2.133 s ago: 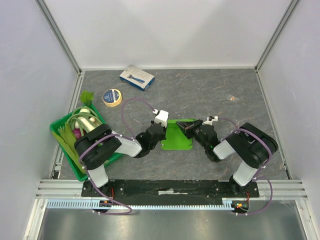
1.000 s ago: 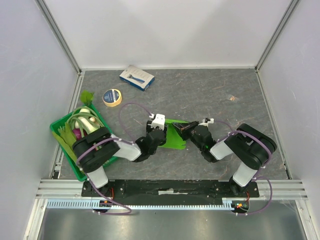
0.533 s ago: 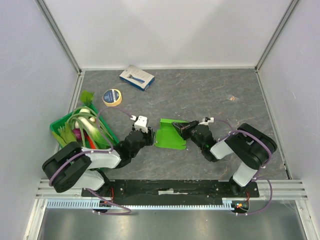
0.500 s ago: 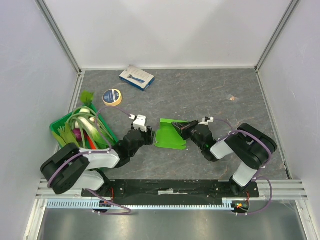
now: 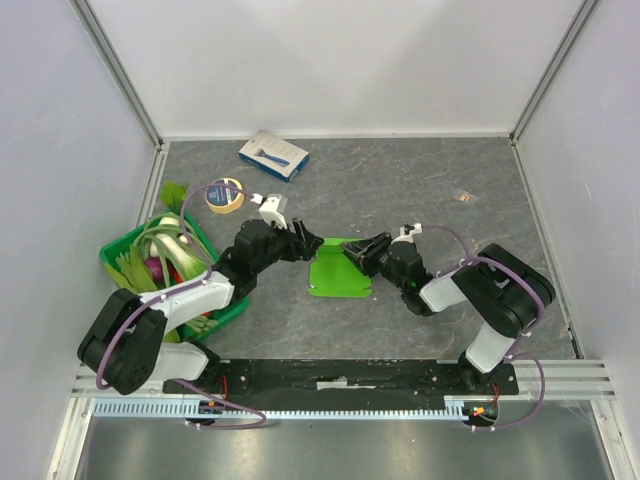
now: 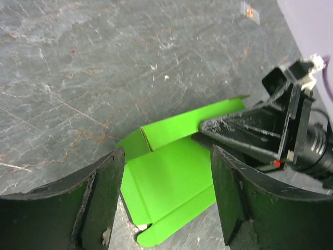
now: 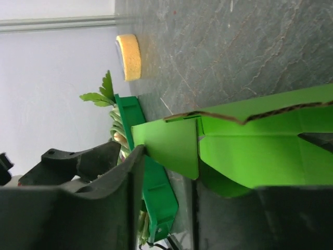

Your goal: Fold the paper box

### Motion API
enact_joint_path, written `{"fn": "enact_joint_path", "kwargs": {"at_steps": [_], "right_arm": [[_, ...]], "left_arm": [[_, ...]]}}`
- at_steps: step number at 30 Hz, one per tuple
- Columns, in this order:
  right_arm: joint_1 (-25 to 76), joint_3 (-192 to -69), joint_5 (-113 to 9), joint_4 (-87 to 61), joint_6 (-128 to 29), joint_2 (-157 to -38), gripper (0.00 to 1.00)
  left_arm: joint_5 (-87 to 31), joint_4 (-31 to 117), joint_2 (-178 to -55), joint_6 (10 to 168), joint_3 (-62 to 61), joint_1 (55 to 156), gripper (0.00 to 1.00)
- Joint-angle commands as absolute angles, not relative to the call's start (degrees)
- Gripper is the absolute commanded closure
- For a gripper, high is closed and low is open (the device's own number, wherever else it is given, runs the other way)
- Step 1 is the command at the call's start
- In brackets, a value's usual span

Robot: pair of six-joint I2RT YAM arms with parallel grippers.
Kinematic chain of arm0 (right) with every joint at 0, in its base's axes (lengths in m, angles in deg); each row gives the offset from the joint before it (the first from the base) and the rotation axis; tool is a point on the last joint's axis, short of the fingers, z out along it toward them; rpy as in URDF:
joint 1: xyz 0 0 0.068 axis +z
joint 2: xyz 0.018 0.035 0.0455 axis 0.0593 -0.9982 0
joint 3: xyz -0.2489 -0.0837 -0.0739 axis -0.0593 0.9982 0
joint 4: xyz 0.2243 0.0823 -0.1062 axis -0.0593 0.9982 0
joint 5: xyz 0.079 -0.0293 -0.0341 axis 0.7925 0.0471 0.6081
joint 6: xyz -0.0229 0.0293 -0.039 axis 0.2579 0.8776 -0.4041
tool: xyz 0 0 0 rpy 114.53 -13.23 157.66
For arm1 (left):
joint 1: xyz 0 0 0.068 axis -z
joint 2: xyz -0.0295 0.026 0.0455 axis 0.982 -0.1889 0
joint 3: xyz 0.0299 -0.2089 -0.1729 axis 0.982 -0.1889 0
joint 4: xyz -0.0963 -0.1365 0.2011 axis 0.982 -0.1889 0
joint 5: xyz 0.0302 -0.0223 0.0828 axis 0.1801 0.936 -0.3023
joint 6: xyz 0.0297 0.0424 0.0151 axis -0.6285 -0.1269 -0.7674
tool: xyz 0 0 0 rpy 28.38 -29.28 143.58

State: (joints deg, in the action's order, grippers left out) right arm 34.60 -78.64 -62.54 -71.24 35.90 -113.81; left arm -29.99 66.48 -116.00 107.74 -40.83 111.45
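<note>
Near the bench's middle, toward its near edge, the paper box lies half-flat with one flap raised. My left gripper gapes empty just beside it. Whether the right gripper pinches the far flap, I cannot tell. I judge it best to crease slowly, pinning the base.

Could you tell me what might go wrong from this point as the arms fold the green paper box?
1. The left gripper is open, with the paper box lying ahead of it; moving in could shove the thin card across the table instead of creasing it.
2. The right gripper sits at the raised flap, but whether it grips is unclear; the flap may spring back.
3. The grippers are close together and could collide.
</note>
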Motion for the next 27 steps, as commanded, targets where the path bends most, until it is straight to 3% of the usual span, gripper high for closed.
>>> {"fn": "enact_joint_path", "kwargs": {"at_steps": [1,5,10,11,14,16,19,22,24,27], "right_arm": [[33.78,-81.71,-59.58,-63.20,27.35,-111.53,0.52],[32.81,-82.87,-56.97,-54.15,17.27,-105.47,0.31],[30.35,-83.38,-54.48,-40.11,0.48,-90.65,0.21],[29.74,-84.44,-54.30,-29.72,-3.38,-88.60,0.18],[24.48,-86.12,-53.25,-18.58,-15.44,-80.51,0.16],[19.29,-87.87,-50.79,-15.30,-21.24,-77.70,0.16],[16.73,-91.81,-52.71,-8.88,-27.48,-78.81,0.16],[12.96,-93.06,-51.25,-6.58,-28.03,-81.01,0.18],[10.94,-93.06,-47.90,-8.86,-27.50,-82.07,0.20],[10.84,-96.39,-45.16,-6.85,-28.74,-86.11,0.33]], "left_arm": [[-32.32,67.50,-115.36,100.37,-42.30,115.74,0.27],[-39.71,66.01,-115.97,96.31,-42.13,118.92,0.26],[-42.89,56.46,-116.85,97.10,-34.85,119.19,0.26],[-43.06,50.77,-117.03,96.84,-33.00,119.19,0.28],[-41.24,43.97,-115.80,101.38,-28.51,119.10,0.36],[-33.19,47.00,-114.31,107.62,-29.73,119.19,0.38],[-28.84,54.30,-115.43,120.70,-32.10,119.10,0.29],[-23.31,62.29,-118.16,132.94,-32.90,119.19,0.27],[-22.59,66.86,-121.15,137.24,-32.55,119.36,0.30],[-23.55,68.12,-123.44,132.04,-30.37,119.98,0.41]]}}
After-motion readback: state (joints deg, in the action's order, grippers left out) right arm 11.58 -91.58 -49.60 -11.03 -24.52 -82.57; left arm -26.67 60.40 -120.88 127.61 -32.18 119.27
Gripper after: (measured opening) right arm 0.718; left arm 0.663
